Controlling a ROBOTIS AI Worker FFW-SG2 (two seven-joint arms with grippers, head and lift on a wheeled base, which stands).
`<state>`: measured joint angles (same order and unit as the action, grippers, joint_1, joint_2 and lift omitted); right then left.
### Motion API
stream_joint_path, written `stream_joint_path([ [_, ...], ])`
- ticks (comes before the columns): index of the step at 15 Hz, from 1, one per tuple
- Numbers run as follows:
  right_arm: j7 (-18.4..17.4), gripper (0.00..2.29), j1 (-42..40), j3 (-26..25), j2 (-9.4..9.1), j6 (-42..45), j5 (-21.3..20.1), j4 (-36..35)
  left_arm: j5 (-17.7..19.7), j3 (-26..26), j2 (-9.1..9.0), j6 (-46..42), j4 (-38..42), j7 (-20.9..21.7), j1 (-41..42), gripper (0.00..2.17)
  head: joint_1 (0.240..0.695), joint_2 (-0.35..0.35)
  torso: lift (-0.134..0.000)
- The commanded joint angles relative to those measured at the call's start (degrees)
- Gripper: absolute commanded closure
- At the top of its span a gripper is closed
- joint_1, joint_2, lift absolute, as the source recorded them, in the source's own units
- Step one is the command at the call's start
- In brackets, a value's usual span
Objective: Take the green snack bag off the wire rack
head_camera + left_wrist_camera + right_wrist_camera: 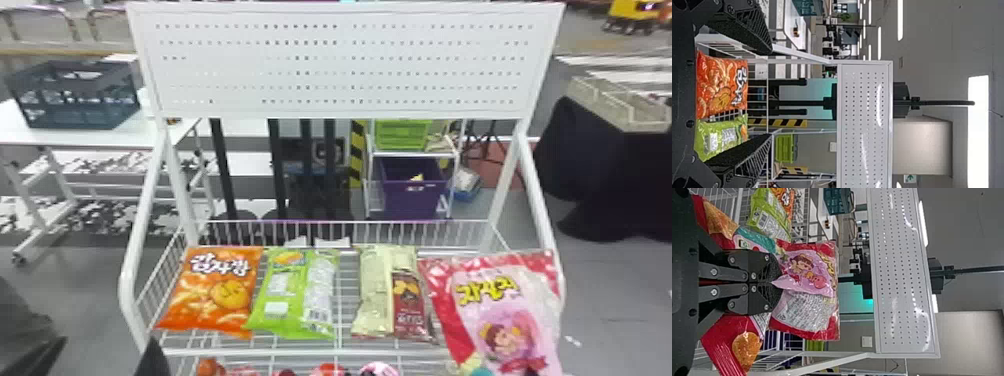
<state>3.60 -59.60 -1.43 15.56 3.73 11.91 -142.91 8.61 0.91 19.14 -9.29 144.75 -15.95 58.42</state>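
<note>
The green snack bag [292,295] lies on the wire rack [300,353], between the orange bag [215,292] on its left and the cream and brown bag [375,290] on its right; the left gripper [152,361] is at the front left of the rack, its jaws spread wide, with nothing between them; the green and orange bags lie beyond them in the left wrist view; the right gripper [775,282] has its jaws pinched on the pink bag [505,320], which leans over the rack's right side; a perforated white panel [340,60] stands above.
</note>
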Motion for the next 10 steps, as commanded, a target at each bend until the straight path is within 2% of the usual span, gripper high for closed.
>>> stream_joint_path([
  [1, 0.0, 2.18, -0.08, 0.02, 0.0, 0.17, -0.04, 0.0, -0.08, 0.24, -0.06, -0.94, 0.01, -0.05, 0.47, 0.15, 0.499, 0.0, 0.0],
  [10, -0.09, 2.18, -0.52, 0.28, 0.0, 0.88, -0.13, 0.09, -0.17, 0.41, 0.02, -0.94, 0.18, -0.31, 0.73, 0.15, 0.499, 0.0, 0.0],
])
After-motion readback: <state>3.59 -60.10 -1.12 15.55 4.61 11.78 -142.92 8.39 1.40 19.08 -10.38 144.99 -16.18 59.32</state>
